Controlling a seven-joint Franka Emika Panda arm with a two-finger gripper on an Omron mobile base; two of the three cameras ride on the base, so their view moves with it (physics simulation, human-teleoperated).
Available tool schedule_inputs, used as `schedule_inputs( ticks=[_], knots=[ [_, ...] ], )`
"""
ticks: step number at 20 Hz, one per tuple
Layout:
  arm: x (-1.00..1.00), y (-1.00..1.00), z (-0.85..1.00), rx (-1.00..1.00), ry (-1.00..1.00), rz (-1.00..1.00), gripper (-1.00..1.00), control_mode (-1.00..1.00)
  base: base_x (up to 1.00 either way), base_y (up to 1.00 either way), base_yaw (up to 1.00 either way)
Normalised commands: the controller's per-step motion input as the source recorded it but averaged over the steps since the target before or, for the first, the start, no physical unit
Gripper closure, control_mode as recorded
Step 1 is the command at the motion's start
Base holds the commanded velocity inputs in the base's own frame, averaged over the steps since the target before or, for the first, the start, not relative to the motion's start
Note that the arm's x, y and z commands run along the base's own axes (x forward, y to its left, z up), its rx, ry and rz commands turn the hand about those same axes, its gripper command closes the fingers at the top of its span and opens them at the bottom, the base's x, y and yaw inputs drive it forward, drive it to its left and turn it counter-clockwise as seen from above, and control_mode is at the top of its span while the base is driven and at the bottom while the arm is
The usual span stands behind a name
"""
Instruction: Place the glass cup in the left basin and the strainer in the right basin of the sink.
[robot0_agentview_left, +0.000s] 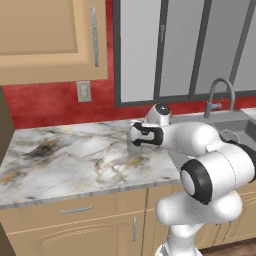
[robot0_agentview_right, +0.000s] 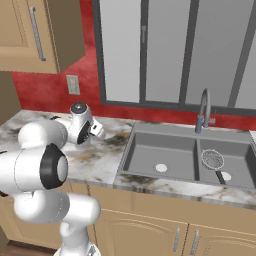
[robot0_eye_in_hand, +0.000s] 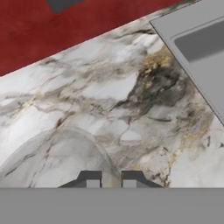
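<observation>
The glass cup (robot0_eye_in_hand: 57, 153) shows as a pale, see-through curve at the lower left of the hand view, over the marble counter. Its wall runs in between my gripper's (robot0_eye_in_hand: 110, 180) two fingertips, which stand close together, shut on it. In the left base view the gripper (robot0_agentview_left: 133, 141) points down at the counter left of the sink, with the cup (robot0_agentview_left: 135, 151) as a faint grey patch under it. The strainer (robot0_agentview_right: 212, 159) lies in the right basin (robot0_agentview_right: 235, 152), handle toward the front. The left basin (robot0_agentview_right: 160, 150) holds nothing but its white drain.
A tall arched faucet (robot0_agentview_right: 202, 107) stands behind the sink's divider. The red backsplash with a wall outlet (robot0_agentview_right: 73, 85) runs along the back of the marble counter (robot0_agentview_left: 60, 155). Wall cabinets (robot0_agentview_left: 50, 40) hang above the counter's left part. My own arm (robot0_agentview_right: 40, 165) fills the near left.
</observation>
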Motion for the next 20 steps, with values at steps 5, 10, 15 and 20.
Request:
schedule_inputs(
  ticks=[5,10,15,20],
  knots=[
    [0.0,-0.48,0.0,-0.03,-0.02,0.0,1.0,-1.0,0.0,0.0,0.0],
    [0.0,-0.47,0.0,-0.05,-0.03,0.0,1.0,-1.0,0.0,0.0,0.0],
    [0.0,-0.44,0.0,-0.08,-0.04,0.0,1.0,-1.0,0.0,0.0,0.0],
    [0.0,-0.4,0.0,-0.1,-0.04,-0.01,1.0,-1.0,0.0,0.0,0.0]
  ],
)
